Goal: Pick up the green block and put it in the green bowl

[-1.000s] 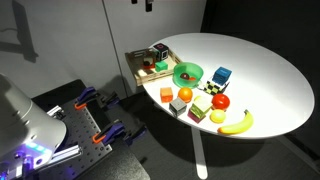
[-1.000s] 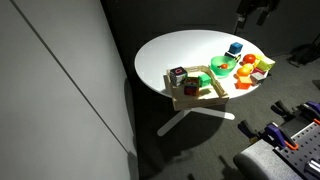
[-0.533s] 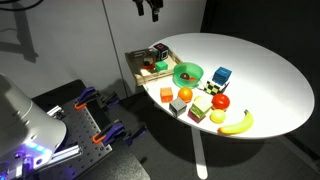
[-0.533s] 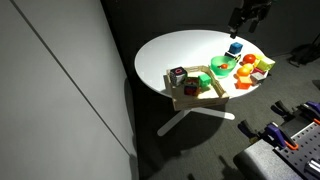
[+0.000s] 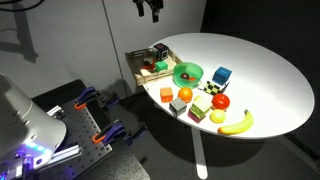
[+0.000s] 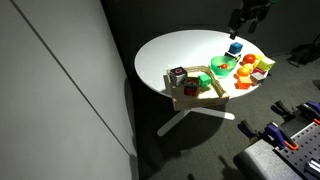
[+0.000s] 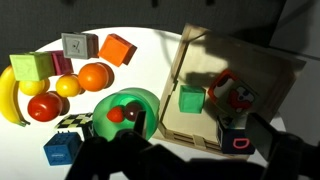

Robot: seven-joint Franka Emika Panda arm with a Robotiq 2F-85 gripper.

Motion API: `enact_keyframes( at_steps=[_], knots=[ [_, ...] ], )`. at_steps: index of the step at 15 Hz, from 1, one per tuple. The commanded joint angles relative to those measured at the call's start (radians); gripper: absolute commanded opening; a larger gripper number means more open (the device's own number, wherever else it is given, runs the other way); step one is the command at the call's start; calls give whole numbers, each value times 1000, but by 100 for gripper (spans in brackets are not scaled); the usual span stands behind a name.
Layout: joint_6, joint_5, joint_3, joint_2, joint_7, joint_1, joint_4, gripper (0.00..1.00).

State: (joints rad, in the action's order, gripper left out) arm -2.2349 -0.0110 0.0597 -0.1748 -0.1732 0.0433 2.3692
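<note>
Two dark fingers [image 7: 110, 158] are hanging wide apart over the white round bench [image 5: 260, 70], gripping nothing. One small mid-green toy block [image 7: 191, 99] is sitting in the wooden tray [image 7: 265, 75], beside the round bright green plastic bowl [image 7: 150, 98].

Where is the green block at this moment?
In the wrist view the green block lies inside the wooden tray, to the right of the green bowl and beside a red-and-white toy.
</note>
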Motion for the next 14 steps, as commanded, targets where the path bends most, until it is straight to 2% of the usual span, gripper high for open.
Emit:
enact_keyframes(
  at_steps=[1,6,14],
  knots=[
    [3,-5,3,55,-18,-6,-23,100],
    [-34,-3,2,160,-25,1,-40,100],
    [-177,1,-3,326,-54,17,-94,100]
  ],
)
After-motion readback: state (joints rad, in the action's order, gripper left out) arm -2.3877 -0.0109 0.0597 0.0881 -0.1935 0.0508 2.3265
